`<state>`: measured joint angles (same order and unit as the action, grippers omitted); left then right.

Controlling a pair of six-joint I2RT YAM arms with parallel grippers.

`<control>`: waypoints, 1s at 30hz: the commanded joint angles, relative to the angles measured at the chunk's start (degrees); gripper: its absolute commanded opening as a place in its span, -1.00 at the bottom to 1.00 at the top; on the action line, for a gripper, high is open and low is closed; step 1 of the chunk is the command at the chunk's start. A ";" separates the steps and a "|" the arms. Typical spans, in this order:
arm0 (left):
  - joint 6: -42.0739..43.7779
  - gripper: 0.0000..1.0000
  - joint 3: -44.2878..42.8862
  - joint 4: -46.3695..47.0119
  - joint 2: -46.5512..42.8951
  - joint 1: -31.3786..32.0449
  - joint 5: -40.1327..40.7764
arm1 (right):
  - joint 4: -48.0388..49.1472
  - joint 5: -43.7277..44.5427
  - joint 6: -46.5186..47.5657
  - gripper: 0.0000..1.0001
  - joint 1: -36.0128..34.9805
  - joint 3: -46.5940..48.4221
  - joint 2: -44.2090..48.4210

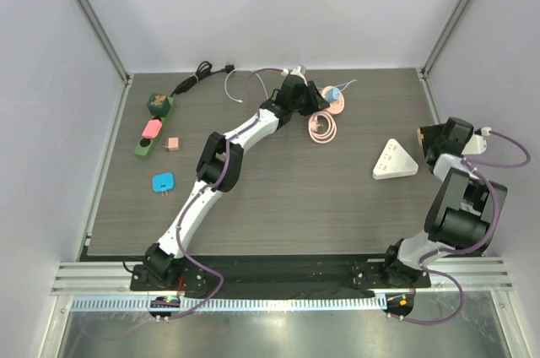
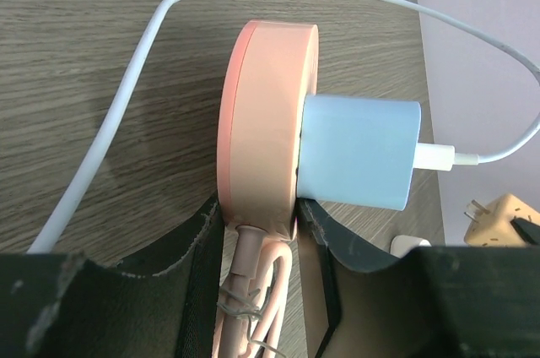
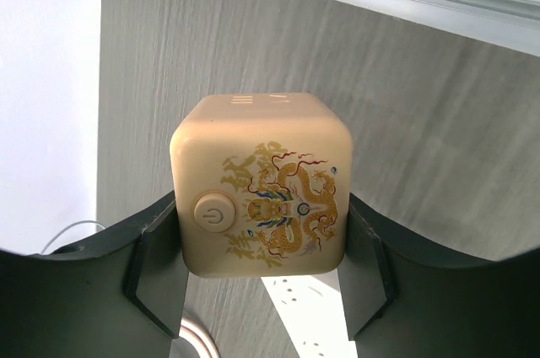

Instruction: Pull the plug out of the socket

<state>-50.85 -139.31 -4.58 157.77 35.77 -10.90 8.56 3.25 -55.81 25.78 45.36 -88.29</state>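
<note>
A round pink socket [image 2: 266, 122] lies face up on the table. A light blue plug [image 2: 359, 151] sits in its face, and a white cable [image 2: 126, 113] loops away from the plug. My left gripper [image 2: 257, 223] is shut on the socket's rim, beside its pink cord [image 2: 253, 307]. From above, the left gripper [image 1: 305, 93] is at the far middle of the table, with the socket [image 1: 339, 105] and the plug [image 1: 333, 92] just to its right. My right gripper [image 3: 263, 235] is shut on a cream cube adapter [image 3: 261, 181] with a dragon print, off at the right edge [image 1: 424, 138].
A white triangular power strip [image 1: 394, 161] lies left of the right gripper. The coiled pink cord [image 1: 322, 127] lies in front of the socket. A green strip [image 1: 152, 122] with a pink plug, a small peach cube [image 1: 172, 143], a blue adapter [image 1: 163, 181] and a black cable [image 1: 202, 73] lie at the left.
</note>
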 commanded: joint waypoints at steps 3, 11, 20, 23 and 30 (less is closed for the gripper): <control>0.05 -1.00 -0.53 1.68 0.34 0.09 -2.11 | 2.00 -1.84 -4.31 -0.67 2.61 -6.07 7.85; 0.22 -0.99 0.61 1.94 -0.71 0.18 -2.82 | -7.24 -0.25 -1.58 -0.46 6.29 -10.81 18.06; 0.84 -1.00 2.02 2.03 -1.86 0.18 -2.99 | -7.33 -4.47 -2.02 -0.28 9.29 -17.50 22.37; 0.84 -1.00 2.02 2.12 -1.86 0.18 -3.08 | -7.15 -4.74 -2.28 -0.28 9.29 -18.64 22.73; 0.75 -1.00 2.11 2.03 -1.94 0.18 -3.87 | -7.94 -7.37 -2.20 0.54 9.82 -19.35 24.83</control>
<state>-50.83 -137.80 -2.11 157.77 35.75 -13.32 -1.15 -1.93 -57.98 35.33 25.56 -66.85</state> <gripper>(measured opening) 0.365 0.733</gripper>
